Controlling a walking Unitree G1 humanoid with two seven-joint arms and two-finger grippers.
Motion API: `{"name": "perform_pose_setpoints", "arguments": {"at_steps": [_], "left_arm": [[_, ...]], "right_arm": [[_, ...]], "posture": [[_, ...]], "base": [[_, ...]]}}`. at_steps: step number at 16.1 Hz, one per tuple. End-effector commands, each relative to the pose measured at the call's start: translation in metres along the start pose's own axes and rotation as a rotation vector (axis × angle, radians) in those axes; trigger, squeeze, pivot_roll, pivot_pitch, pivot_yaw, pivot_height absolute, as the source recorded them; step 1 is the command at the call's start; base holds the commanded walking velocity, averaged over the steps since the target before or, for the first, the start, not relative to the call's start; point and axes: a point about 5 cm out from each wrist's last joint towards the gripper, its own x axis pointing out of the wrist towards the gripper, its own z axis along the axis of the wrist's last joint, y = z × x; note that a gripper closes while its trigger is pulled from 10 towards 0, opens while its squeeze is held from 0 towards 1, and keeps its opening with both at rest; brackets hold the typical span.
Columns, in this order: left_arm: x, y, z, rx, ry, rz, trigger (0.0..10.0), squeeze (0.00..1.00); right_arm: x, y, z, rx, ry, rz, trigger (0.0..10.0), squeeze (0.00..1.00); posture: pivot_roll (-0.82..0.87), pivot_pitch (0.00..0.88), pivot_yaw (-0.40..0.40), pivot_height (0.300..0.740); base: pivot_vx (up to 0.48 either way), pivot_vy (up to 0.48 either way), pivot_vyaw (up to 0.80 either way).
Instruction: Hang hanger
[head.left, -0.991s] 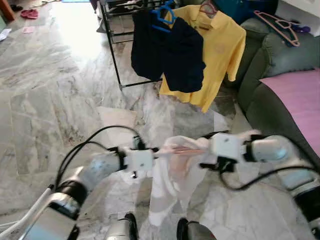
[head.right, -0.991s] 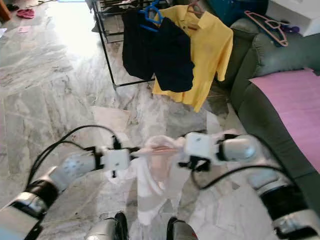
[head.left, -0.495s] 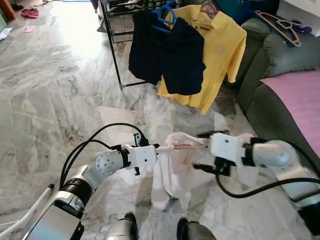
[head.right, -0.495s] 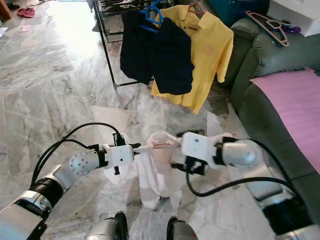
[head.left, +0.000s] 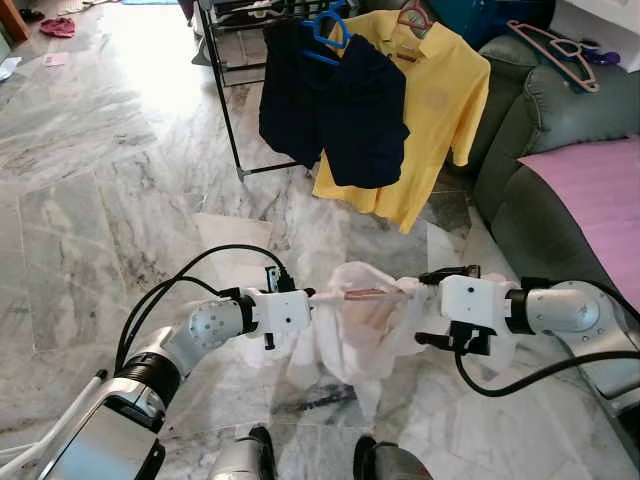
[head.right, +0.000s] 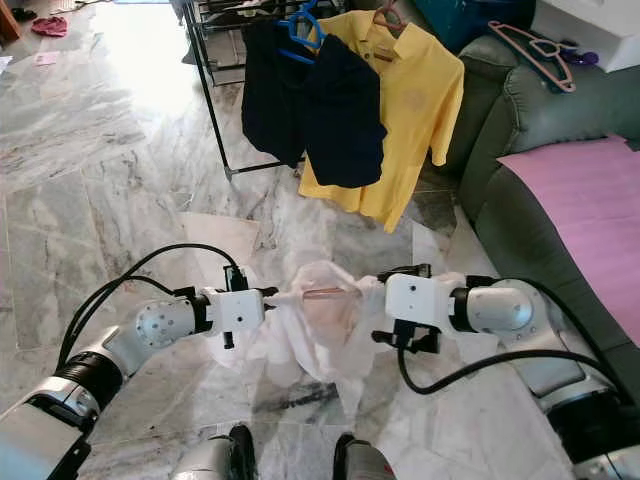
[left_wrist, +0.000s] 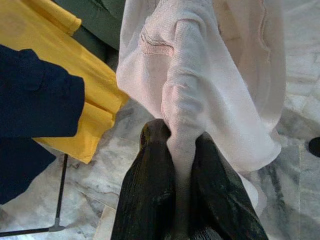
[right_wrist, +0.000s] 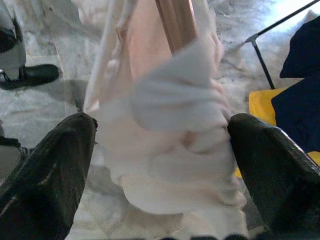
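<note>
**White garment stretched between both grippers, rack ahead**

On your left, the left gripper (left_wrist: 182, 165) has its two black fingers pressed together on a fold of the white garment (head.left: 358, 325); the cloth runs up between them and spreads out beyond. In the head view that arm reaches in from the lower left, with black cables looping over its wrist.

Moving toward the middle, the garment hangs bunched between the two arms, above the marble floor (head.left: 100, 180). A pinkish wooden hanger (head.left: 366, 293) lies across its top, mostly wrapped in the cloth.

To your right, the right gripper (right_wrist: 165, 145) has its fingers spread wide apart, one on either side of the bunched cloth, with the hanger's bar just beyond. You cannot tell whether they touch the cloth.

Further ahead stands a black clothes rack (head.left: 228, 110). A pair of dark navy shorts (head.left: 335, 105) hangs from it on a blue hanger (head.left: 328, 28), and just beside it a yellow polo shirt (head.left: 440, 100).

At the far right sits a dark green sofa (head.left: 530, 200) with a purple cover (head.left: 600, 190), and a pink hanger (head.left: 560, 50) lies on its back.
</note>
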Motion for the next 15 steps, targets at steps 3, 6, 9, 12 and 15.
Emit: {"name": "perform_pose_setpoints", "arguments": {"at_steps": [3, 6, 9, 12, 15], "left_arm": [[-0.001, -0.001, 0.002, 0.024, -0.022, -0.021, 0.0, 0.00], [0.000, -0.002, 0.004, 0.033, -0.036, -0.036, 0.0, 0.00], [0.002, -0.005, 0.007, 0.045, -0.051, -0.051, 0.0, 0.00], [0.004, -0.009, 0.009, 0.045, -0.063, -0.060, 0.0, 0.00], [0.004, -0.010, 0.009, 0.041, -0.065, -0.063, 0.0, 0.00]], "right_arm": [[0.003, -0.001, -0.011, -0.022, 0.032, -0.014, 4.2, 0.00], [0.010, -0.006, -0.015, -0.020, 0.023, -0.042, 0.0, 0.00], [0.018, -0.012, -0.012, -0.033, 0.003, -0.061, 0.0, 0.00], [0.026, -0.013, -0.009, -0.031, -0.018, -0.054, 0.0, 0.00], [0.028, -0.008, -0.013, -0.013, -0.022, -0.020, 0.0, 0.00]], "posture": [[-0.07, 0.210, 0.020, 0.740], [-0.07, 0.209, 0.021, 0.740], [-0.07, 0.213, 0.023, 0.740], [-0.07, 0.214, 0.019, 0.740], [-0.07, 0.216, 0.018, 0.740]], "base": [[0.000, 0.000, 0.00], [0.000, 0.000, 0.00], [0.000, 0.000, 0.00], [0.000, 0.000, 0.00], [0.000, 0.000, 0.00]]}}
